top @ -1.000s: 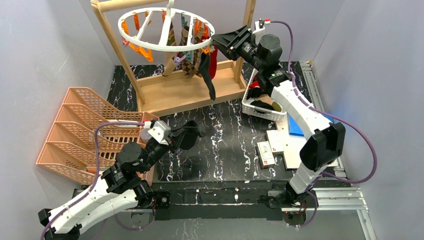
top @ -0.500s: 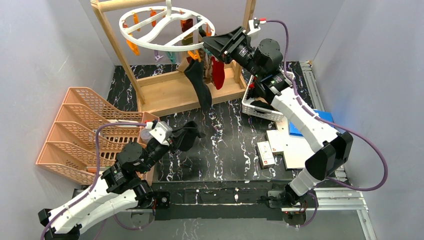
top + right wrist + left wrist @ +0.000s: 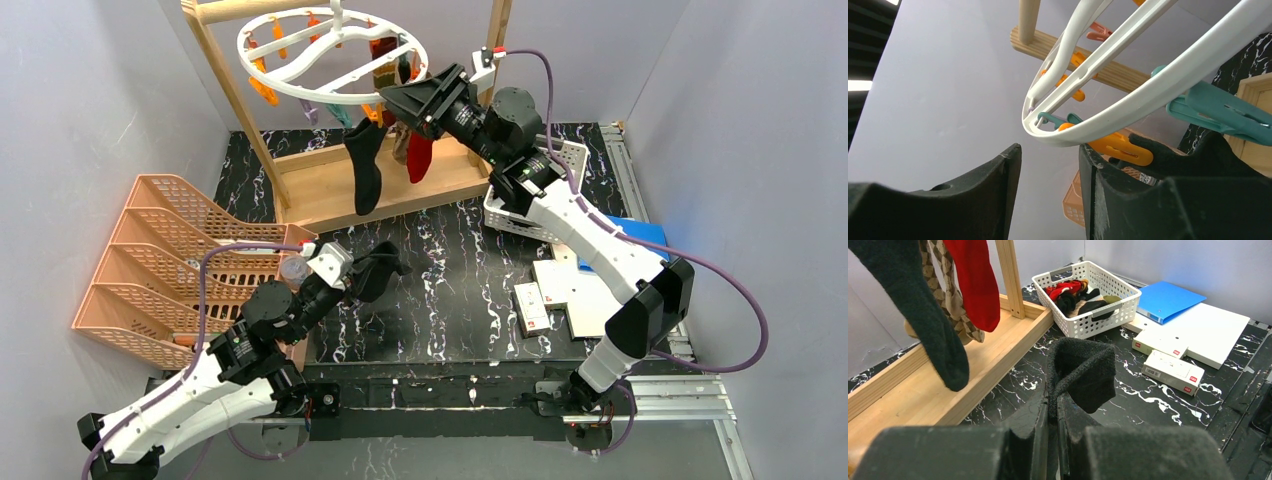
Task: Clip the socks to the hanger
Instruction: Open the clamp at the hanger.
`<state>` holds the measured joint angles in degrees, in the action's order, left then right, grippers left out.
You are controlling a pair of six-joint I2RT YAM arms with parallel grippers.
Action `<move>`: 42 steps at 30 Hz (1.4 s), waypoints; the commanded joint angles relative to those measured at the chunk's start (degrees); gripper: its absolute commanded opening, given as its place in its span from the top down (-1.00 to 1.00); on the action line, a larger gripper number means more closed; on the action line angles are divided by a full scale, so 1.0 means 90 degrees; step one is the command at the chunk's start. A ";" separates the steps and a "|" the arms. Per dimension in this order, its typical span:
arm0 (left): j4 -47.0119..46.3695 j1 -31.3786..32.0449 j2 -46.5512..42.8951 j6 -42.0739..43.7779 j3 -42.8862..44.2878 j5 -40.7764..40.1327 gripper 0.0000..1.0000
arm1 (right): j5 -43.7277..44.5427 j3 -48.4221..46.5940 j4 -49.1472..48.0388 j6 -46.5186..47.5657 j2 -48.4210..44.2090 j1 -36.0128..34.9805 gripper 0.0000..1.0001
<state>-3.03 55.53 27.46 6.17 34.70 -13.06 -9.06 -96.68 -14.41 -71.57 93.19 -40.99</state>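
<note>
The white ring hanger (image 3: pixel 262 80) hangs from the wooden frame at the back. A black sock (image 3: pixel 364 165), an argyle sock (image 3: pixel 403 147) and a red sock (image 3: pixel 420 157) hang from its clips. My right gripper (image 3: pixel 395 100) is open and empty at the ring's near right rim. In the right wrist view the rim (image 3: pixel 1148 95) passes just above the open jaws (image 3: pixel 1048 147), with an orange clip (image 3: pixel 1118 147) holding black fabric beside the right finger. My left gripper (image 3: pixel 372 277) is shut on another black sock (image 3: pixel 1083 370), held well above the table.
A white lattice basket (image 3: pixel 512 222) with more socks (image 3: pixel 1068 290) stands right of the wooden frame base (image 3: pixel 330 195). Orange stacked trays (image 3: pixel 160 260) are at the left. A blue folder (image 3: pixel 640 228) and white boxes (image 3: pixel 560 285) lie at the right.
My right gripper has moved left along the ring. The ring has turned and the hanging socks have swung left. The left arm has barely moved.
</note>
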 commanded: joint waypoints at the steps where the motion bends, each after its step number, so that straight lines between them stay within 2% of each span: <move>1: -0.0276 0.0022 0.0081 0.0097 0.0212 -0.0024 1.00 | 0.0102 -0.0157 -0.0152 0.0313 -0.0154 0.0019 -0.12; 5: -0.0375 0.0022 0.0108 0.0007 0.0227 -0.0048 1.00 | -0.0044 -0.0151 0.0109 0.0714 -0.0354 0.0014 -0.23; 9: -0.0537 0.0019 0.0185 -0.0051 0.0224 -0.0064 1.00 | 0.0212 0.0224 0.0656 0.1497 -0.0958 0.0014 -0.29; 16: -0.0985 0.0022 0.0717 0.0071 0.0481 0.0035 1.00 | 0.0947 0.0485 0.1518 0.3452 -0.1832 0.0022 -0.33; 20: -0.1499 0.0022 0.1242 0.0103 0.0687 0.0122 1.00 | 0.1960 0.0530 0.1590 0.4789 -0.1909 0.0019 -0.35; 23: -0.2106 0.0022 0.1838 0.0180 0.0955 0.0182 1.00 | 0.2320 0.0381 0.1929 0.5605 -0.1800 0.0024 -0.35; 27: -0.3173 0.0022 0.2826 0.0323 0.1304 -0.0185 1.00 | 0.2390 0.0653 0.1707 0.5836 -0.1940 0.0031 -0.37; 29: -0.3753 0.0022 0.3442 0.0493 0.1498 -0.0594 1.00 | 0.2301 0.0883 0.1383 0.5833 -0.2098 0.0023 -0.37; 33: -0.4805 -0.0046 0.4686 0.0910 0.1965 -0.1450 1.00 | 0.2192 0.0806 0.1580 0.5886 -0.2185 0.0026 -0.37; 36: -0.5111 -0.0336 0.5341 0.0797 0.2325 -0.1493 1.00 | 0.2238 0.0786 0.1878 0.5947 -0.2267 0.0026 -0.38; 42: -0.5470 -0.1429 0.5760 -0.0318 0.2457 -0.0952 1.00 | 0.2420 0.0792 0.2236 0.6102 -0.2406 0.0031 -0.40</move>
<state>-44.27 48.90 79.88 9.74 54.26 -22.04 10.87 -88.27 5.02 -18.98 73.56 -40.86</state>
